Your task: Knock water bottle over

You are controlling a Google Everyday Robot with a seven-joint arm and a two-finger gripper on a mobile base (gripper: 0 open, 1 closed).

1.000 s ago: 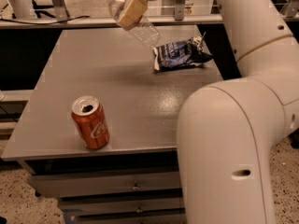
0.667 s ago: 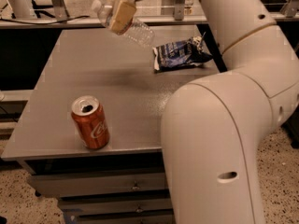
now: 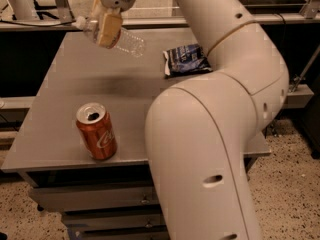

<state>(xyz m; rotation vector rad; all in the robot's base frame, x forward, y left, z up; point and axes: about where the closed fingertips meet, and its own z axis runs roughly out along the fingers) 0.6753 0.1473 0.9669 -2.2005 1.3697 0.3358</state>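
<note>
The water bottle [image 3: 129,42] is a clear ribbed plastic bottle. It lies tilted in the air above the far left part of the grey table [image 3: 60,89], with its white cap pointing left and its base to the right. My gripper [image 3: 107,31] is at the top of the view, shut around the bottle's middle and hiding its label. A blurred shadow lies on the table beneath them.
An open orange-red soda can [image 3: 96,131] stands upright near the table's front left edge. A dark blue snack bag [image 3: 186,60] lies at the back right. My large white arm [image 3: 210,134] fills the right foreground. Drawers sit below the table.
The gripper has moved left and slightly down with the bottle in it. The arm has swung further across the view. The can and the bag have not moved.
</note>
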